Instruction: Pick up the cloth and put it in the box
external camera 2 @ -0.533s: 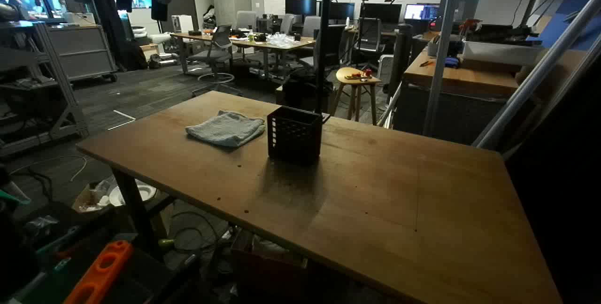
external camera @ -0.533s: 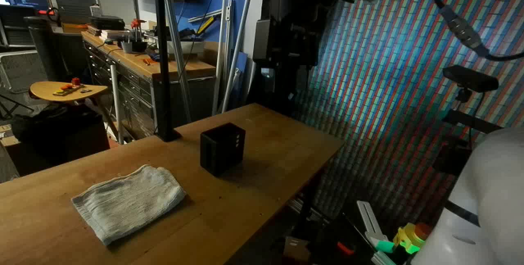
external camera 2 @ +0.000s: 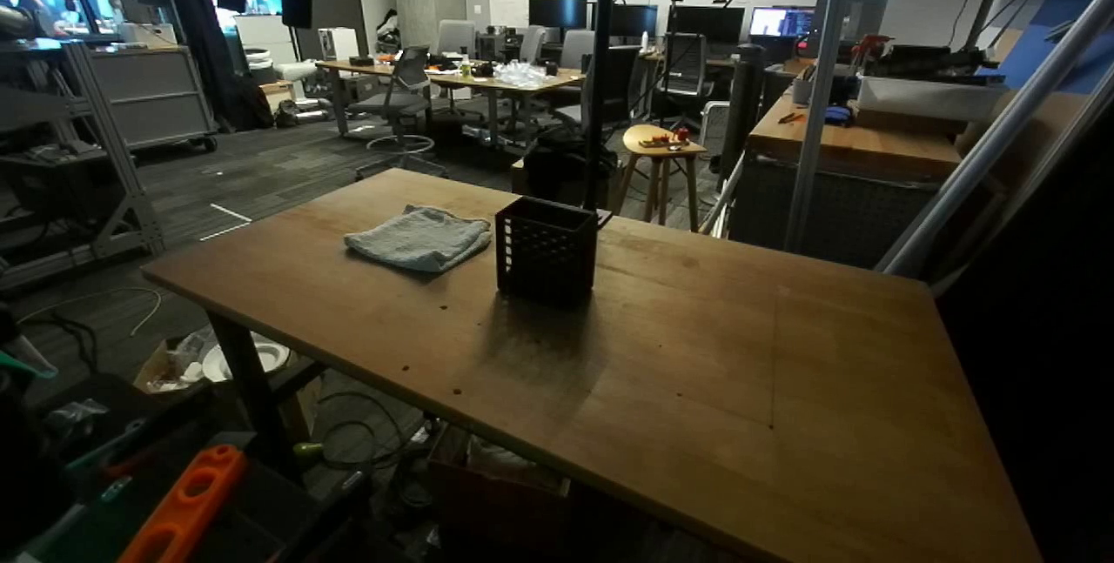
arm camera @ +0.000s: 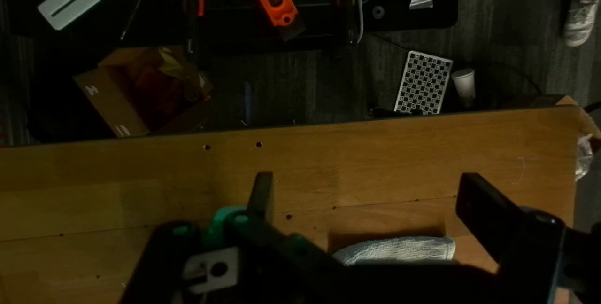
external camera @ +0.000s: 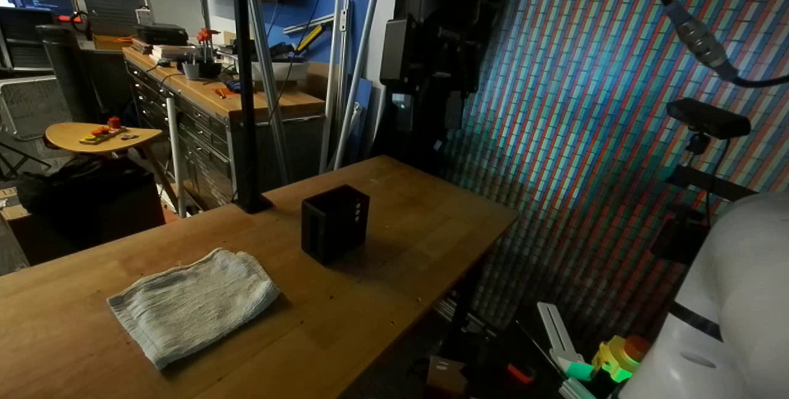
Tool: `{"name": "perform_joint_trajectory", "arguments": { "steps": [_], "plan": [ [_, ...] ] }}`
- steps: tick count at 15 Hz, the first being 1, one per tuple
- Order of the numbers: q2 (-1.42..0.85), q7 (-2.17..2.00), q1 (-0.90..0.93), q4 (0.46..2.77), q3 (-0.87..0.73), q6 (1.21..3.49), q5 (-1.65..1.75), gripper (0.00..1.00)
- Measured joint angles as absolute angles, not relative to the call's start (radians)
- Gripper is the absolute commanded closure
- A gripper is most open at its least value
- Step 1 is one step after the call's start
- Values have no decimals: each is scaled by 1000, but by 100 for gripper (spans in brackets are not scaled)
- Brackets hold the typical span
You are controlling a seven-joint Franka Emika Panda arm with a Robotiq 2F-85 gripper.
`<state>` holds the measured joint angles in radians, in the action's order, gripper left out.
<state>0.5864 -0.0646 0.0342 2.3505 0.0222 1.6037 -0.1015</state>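
The bench (external camera 2: 740, 371) carries a box (external camera: 334, 232), inside unreadably dark, and a cloth (arm camera: 404, 249), partly hidden in the wrist view by the spread claw (arm camera: 365, 191).

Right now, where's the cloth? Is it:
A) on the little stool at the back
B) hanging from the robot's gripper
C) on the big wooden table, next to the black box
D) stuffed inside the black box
C, because in both exterior views the cloth lies on the wooden table beside the black box, outside its walls.
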Motion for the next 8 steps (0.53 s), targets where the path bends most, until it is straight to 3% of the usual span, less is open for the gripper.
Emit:
{"name": "perform_joint_trajectory", "arguments": {
  "steps": [8],
  "plan": [
    [515,-65,36,2315,52,1664,-102,0]
  ]
}}
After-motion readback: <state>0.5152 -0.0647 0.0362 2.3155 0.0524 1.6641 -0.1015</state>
